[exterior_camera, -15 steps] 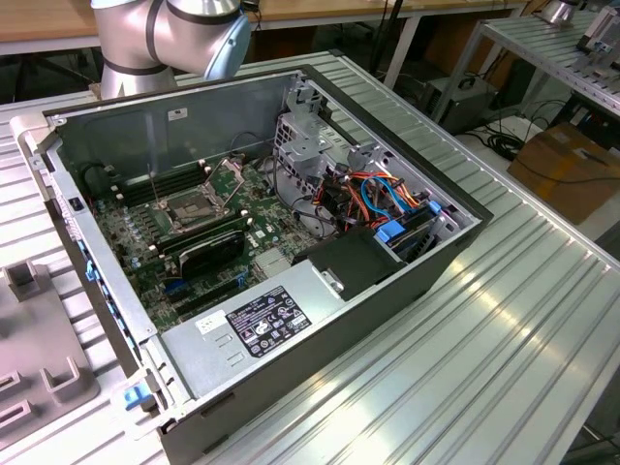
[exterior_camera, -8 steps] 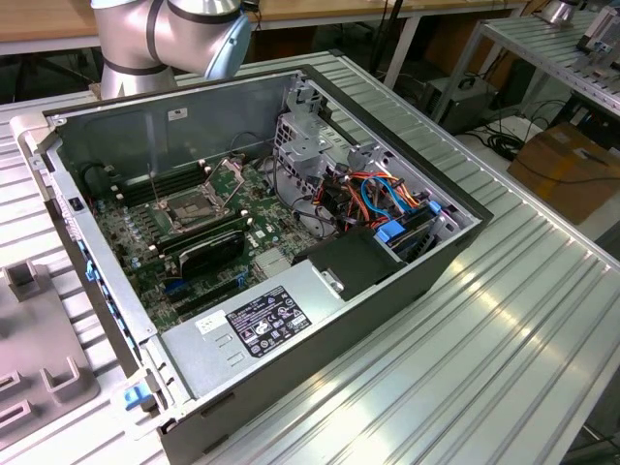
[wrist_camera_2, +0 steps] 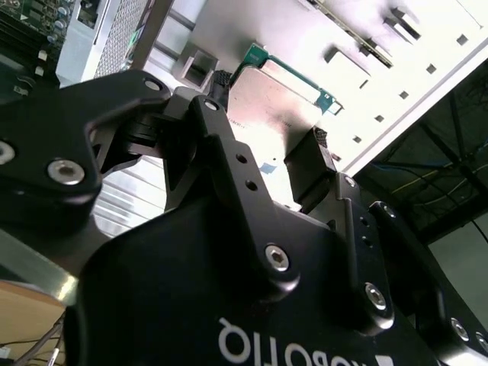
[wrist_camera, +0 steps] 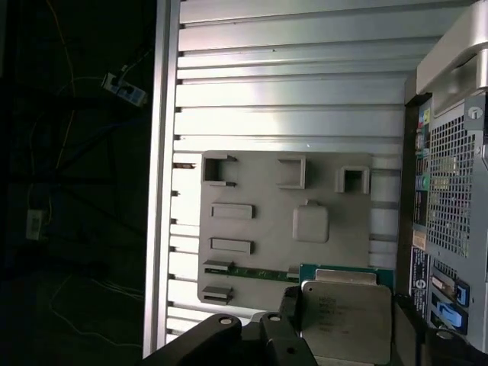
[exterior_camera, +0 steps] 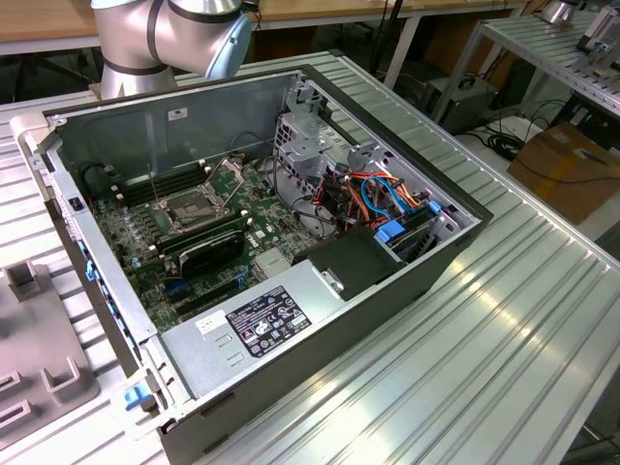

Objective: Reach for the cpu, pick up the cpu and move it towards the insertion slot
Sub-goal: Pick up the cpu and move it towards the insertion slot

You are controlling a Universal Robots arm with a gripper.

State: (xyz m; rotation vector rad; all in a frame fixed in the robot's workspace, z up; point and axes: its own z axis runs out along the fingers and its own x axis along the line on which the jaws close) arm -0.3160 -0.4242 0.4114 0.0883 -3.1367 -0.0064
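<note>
Claw (wrist_camera: 347,324) pinches the cpu (wrist_camera: 345,319), one finger on each of two opposite edges; first wrist view shows the pale metal face flat toward the camera, green board edge peeking out behind it. In the second wrist view the claw (wrist_camera_2: 267,133) has its black fingers (wrist_camera_2: 309,171) closed on the same chip (wrist_camera_2: 271,107), shiny face lit, green rim along its far edge.

Cpu is off the grey holder tray (wrist_camera: 259,229), held above it over the ribbed metal tabletop (wrist_camera: 290,91), beside the perforated wall of the computer case (wrist_camera: 450,191). Not near the insertion slot (exterior_camera: 199,205) yet; that sits deep on the motherboard in the exterior view, silver frame around a dark square, between the memory slots (exterior_camera: 145,189) and the black card (exterior_camera: 208,254).

Handling guess: light, rigid, thin, smooth sides so it could slip; underside contacts probably fragile, so edge grip is right, no squeezing hard, no touching the faces.

Orientation: near square, no real long axis. Plate lies roughly parallel to the tray, sides lined up with the tray's edges, lid face toward the wrist.
</note>
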